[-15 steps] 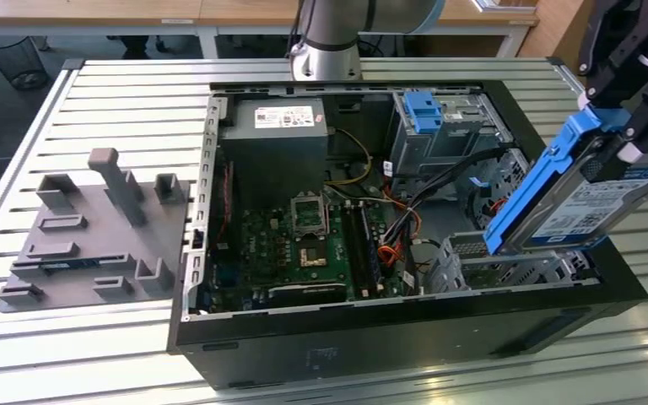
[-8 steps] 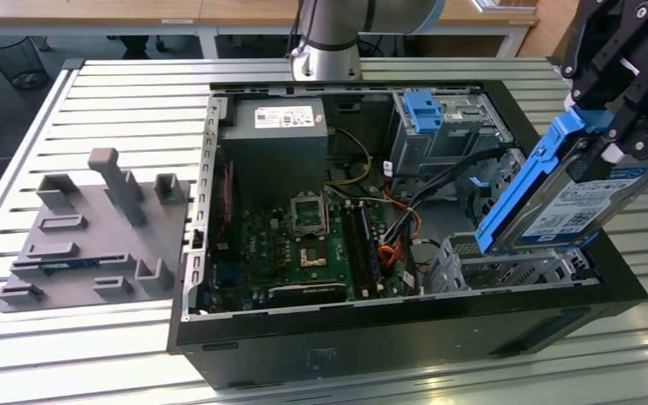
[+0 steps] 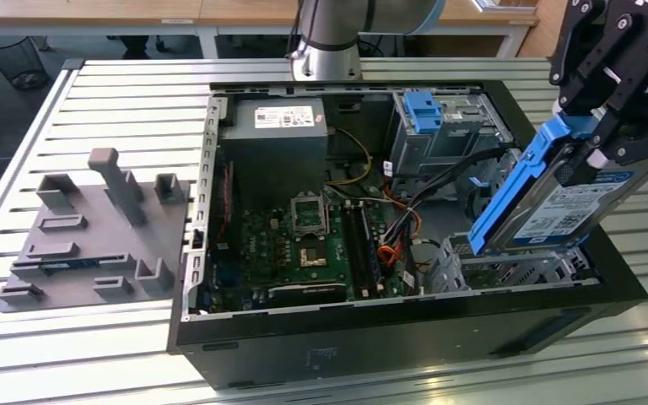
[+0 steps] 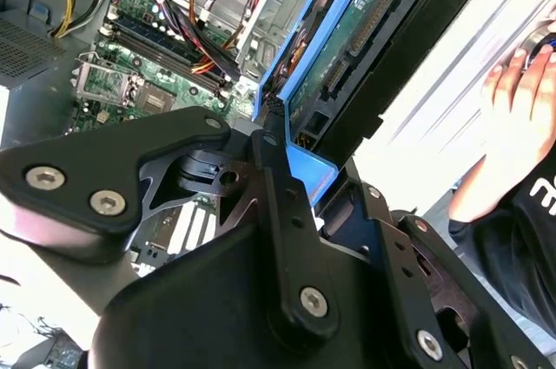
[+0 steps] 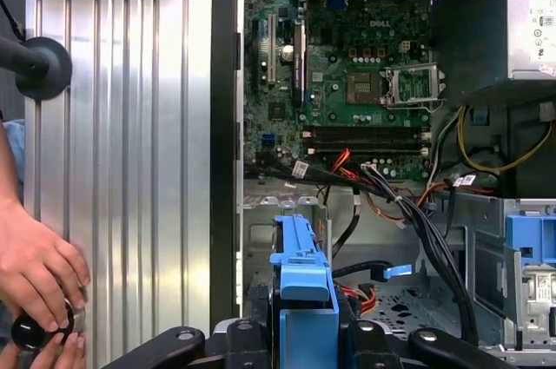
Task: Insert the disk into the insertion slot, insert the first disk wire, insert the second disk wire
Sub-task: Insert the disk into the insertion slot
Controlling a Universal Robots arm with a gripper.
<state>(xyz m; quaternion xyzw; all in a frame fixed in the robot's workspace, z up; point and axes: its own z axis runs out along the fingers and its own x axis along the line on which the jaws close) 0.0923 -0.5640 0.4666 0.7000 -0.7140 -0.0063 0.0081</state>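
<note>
My gripper is shut on the disk, a silver drive with a white label in a bright blue carrier. The disk hangs tilted, its lower end just above the insertion slot, a low perforated silver cage at the case's corner on the exterior view's right. In the second wrist view the black fingers clamp the blue carrier, with the disk's green underside beyond. In the first wrist view the carrier edge stands over the slot's floor. Black and orange cables lie beside the slot.
The open computer case sits on a ribbed metal table. A taller grey cage with a blue bracket stands behind the slot. A grey fixture plate lies at the exterior view's left. A person's hand rests on the table beside the case.
</note>
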